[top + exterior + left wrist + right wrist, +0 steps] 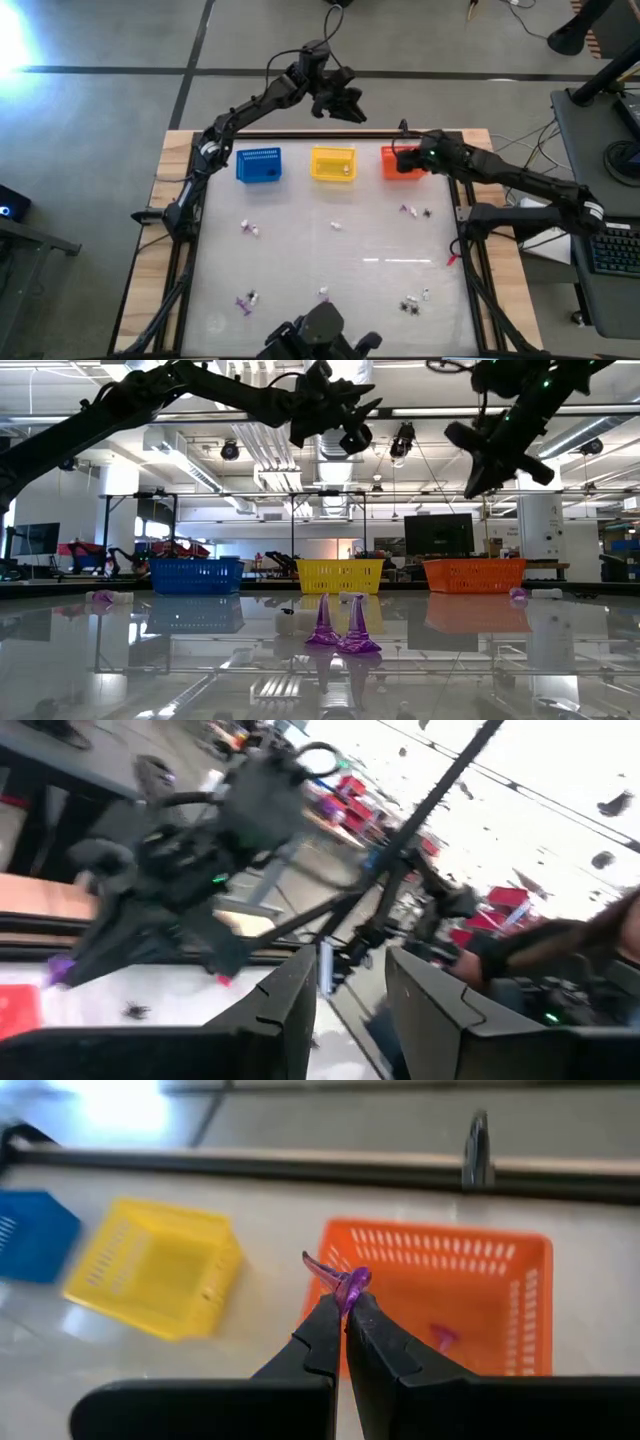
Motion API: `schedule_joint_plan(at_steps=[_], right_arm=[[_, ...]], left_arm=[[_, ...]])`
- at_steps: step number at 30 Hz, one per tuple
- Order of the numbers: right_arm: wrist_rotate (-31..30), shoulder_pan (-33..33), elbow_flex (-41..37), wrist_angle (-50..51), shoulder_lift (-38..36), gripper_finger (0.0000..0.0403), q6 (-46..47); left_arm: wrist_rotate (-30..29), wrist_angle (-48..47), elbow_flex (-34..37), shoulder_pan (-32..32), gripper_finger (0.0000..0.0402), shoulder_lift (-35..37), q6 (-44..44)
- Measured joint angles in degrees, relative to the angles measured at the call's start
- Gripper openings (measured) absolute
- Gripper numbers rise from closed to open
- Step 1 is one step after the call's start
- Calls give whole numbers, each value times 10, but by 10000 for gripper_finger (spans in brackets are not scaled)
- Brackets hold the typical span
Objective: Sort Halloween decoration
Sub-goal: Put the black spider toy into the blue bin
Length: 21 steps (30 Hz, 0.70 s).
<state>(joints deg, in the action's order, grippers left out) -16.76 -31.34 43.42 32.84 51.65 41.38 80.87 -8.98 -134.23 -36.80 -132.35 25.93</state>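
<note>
- The right tool [343,1312] is clamped on a small purple trinket [345,1285], held in the air above the orange-red basket [500,1280] at the far right of the worktop [370,285]
- Another purple trinket [441,1338] lies inside that basket
- The left tool [350,105] hangs raised beyond the far edge, behind the yellow basket [333,163]; its fingers [290,1010] stand apart, holding nothing
- The blue basket [259,165] sits far left
- Loose trinkets [250,229] lie scattered over the middle and near worktop, two purple cones [340,628] nearest
</note>
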Motion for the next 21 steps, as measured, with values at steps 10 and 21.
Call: schedule_joint_plan(at_steps=[10,21], right_arm=[[80,-59,-2,-2,124,8,-52],[76,-88,-2,-22,163,9,-114]], left_arm=[[38,-1,0,-2,88,1,-4],[10,-2,0,-29,86,1,-25]])
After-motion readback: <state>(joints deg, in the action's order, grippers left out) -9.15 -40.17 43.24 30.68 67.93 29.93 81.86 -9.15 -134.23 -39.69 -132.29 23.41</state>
